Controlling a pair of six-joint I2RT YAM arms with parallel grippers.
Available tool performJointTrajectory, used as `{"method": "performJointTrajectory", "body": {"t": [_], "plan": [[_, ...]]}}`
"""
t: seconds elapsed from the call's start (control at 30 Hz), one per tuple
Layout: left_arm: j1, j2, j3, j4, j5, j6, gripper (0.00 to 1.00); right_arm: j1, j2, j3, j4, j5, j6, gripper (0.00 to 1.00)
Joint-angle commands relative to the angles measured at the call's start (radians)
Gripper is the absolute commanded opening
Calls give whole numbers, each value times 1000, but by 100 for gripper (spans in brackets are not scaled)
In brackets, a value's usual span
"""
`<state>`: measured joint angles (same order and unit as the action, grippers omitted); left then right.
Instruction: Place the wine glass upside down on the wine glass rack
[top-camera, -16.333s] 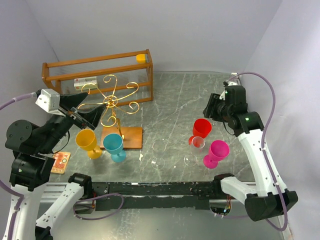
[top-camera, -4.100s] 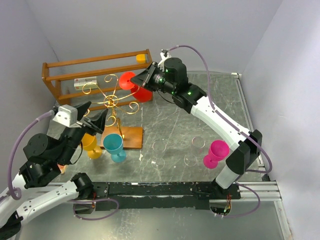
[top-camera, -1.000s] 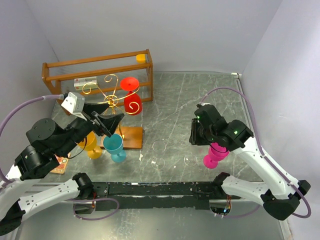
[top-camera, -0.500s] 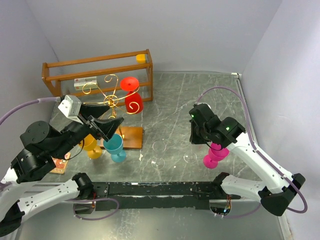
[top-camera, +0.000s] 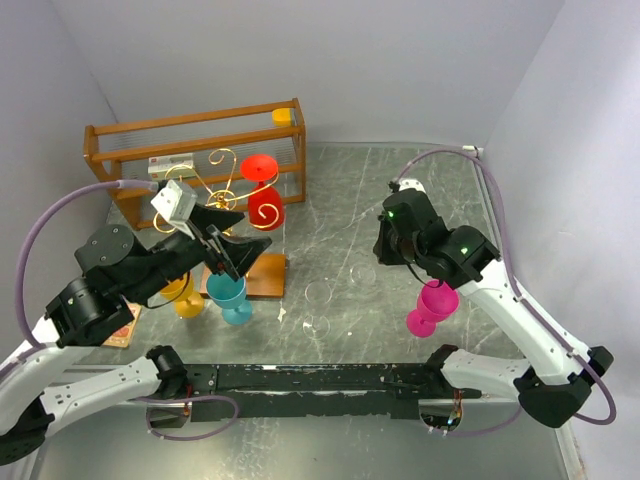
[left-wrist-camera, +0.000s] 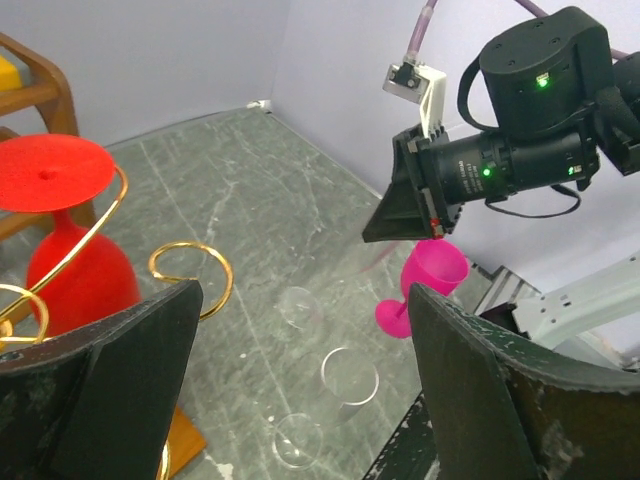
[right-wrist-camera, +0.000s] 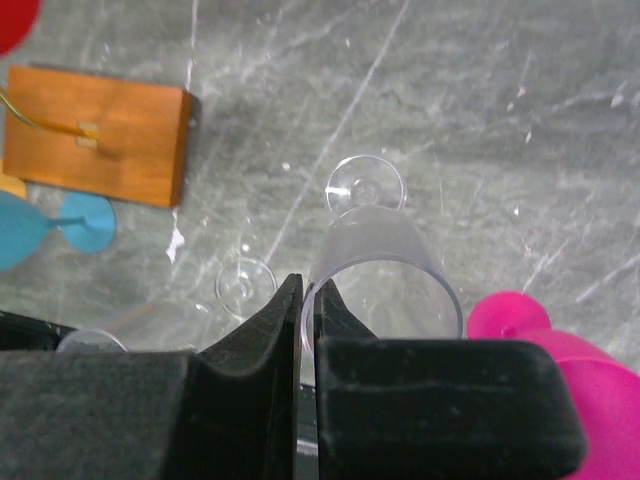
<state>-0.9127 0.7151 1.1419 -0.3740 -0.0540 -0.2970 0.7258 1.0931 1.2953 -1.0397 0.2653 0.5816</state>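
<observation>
right hand (right-wrist-camera: 308, 296): mine, closed, its 2 black fingers pinching the rim of the clear stemmed wine glass (right-wrist-camera: 372, 240).
clear stemmed wine glass: held mouth toward my wrist, with its round foot pointing down at the grey marbled counter (right-wrist-camera: 520, 120). i cannot tell whether the foot touches the counter.
left hand (left-wrist-camera: 303, 300): mine, spread wide open and gripping nothing, hanging above the near side of the rack.
thin gold wire rack (top-camera: 222, 190): curled arms on a central post over a small wooden base, at the left of the counter, well apart from my right hand.
red plastic wine glass (top-camera: 263, 205): hanging upside down from 1 gold curl, its flat foot on top.
pink plastic goblet (top-camera: 432, 305): upright, just beside my right arm.
teal goblet (top-camera: 226, 288) and yellow goblet (top-camera: 180, 292): upright beside the rack's base, under my left arm.
second clear glass (top-camera: 318, 295): standing on the counter between the rack's base and the pink goblet.
orange-brown wooden crate (top-camera: 190, 135): behind the rack, by the back wall.
</observation>
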Motion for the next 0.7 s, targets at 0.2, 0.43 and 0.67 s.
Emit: {"method": "performJointTrajectory", "body": {"t": [0.2,0.43,0.67], "plan": [[1,161,114,134,224,-170,93,-3,-99,-26,360,86,-27,0],[1,309,165,212,174,-329,91,-3,-191,-74,577,119,25,0],[1,486,272,217,65,-514,91,-3,-305,-137,689,179,106,0]]}}
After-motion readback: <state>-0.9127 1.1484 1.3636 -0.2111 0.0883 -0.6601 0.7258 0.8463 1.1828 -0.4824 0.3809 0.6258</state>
